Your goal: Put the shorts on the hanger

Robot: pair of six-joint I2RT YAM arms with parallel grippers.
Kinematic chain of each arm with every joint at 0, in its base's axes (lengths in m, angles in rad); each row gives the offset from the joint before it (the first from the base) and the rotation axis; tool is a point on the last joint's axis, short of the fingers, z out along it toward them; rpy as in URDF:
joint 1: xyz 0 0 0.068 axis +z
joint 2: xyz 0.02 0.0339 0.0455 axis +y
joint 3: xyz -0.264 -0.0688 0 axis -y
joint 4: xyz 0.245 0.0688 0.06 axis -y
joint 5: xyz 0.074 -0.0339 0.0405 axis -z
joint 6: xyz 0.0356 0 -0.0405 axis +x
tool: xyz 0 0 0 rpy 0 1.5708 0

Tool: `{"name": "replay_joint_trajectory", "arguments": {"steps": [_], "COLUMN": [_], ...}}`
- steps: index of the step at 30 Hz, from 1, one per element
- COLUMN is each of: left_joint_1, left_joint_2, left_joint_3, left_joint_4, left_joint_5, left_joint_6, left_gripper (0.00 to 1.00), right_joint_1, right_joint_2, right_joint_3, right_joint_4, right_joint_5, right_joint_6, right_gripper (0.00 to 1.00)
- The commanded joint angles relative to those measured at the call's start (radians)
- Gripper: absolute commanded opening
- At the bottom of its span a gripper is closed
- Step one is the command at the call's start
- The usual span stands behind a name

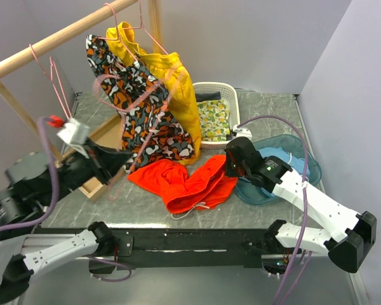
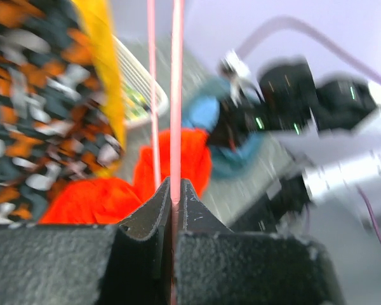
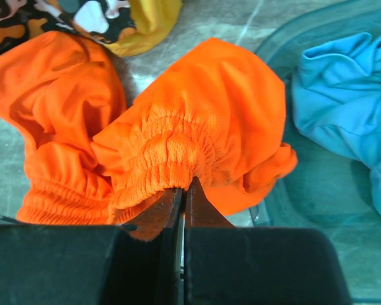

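A grey marbled table (image 1: 146, 210) carries the plain bright orange-red fabric shorts (image 1: 184, 181), which lie in a crumpled heap near its front edge, between the two arms. The cloth is a fine mesh, bunched into two rounded lobes with deep folds. The gathered elastic waistband shows clearly in the right wrist view, and a loop of white drawstring (image 1: 192, 208) trails out at the near side. The heap's far edge lies just below the hem of orange-black-white camouflage shorts (image 1: 146, 121) that hang from a wooden rail (image 1: 51, 44) beside yellow shorts (image 1: 178, 89). Its right edge lies against a translucent teal tub (image 1: 311, 165) holding a light blue garment (image 3: 343, 95).

The thin pink wire hanger (image 2: 176, 95) is raised off the table at the left, in front of the camouflage shorts, and is blurred in the overhead view. The left gripper (image 2: 171, 190) is closed to a narrow slit around one of its wires. The right gripper (image 3: 183, 190) is pinched tight on the shorts' ruched waistband, low over the table.
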Motion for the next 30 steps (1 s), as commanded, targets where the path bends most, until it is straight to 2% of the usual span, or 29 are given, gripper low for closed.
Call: {"name": "replay_joint_trajectory", "arguments": {"steps": [1,5,11,16,21,30], "left_joint_1": [-0.080,-0.082,-0.082,-0.082,-0.082,-0.082], "left_joint_2": [0.064,0.083,-0.004,-0.098,-0.130,-0.088], "left_joint_3": [-0.048,-0.134,-0.306,-0.420,-0.428,-0.434], "left_joint_4": [-0.028,-0.062,-0.043,-0.057,-0.102,-0.139], "left_joint_5": [0.107,0.215,0.362,0.398,0.408,0.396], "left_joint_6": [0.004,-0.052,-0.140,-0.189,-0.192,-0.177], "left_gripper": [0.01,0.01,0.01,0.01,0.01,0.01], "right_joint_1": [-0.001,-0.001,-0.001,-0.003,-0.003,-0.001], "right_joint_2": [-0.023,-0.004,-0.003,0.048,0.086,0.124], "right_joint_3": [0.049,0.052,0.036,0.050,0.084,0.133], "right_joint_4": [-0.023,-0.039,-0.048,-0.054,-0.060,-0.089], "right_joint_5": [0.073,0.089,0.127,0.141,0.151,0.159], "right_joint_6": [0.011,0.020,0.027,0.023,0.020,0.011], "right_gripper": [0.00,0.00,0.00,0.00,0.00,0.00]}}
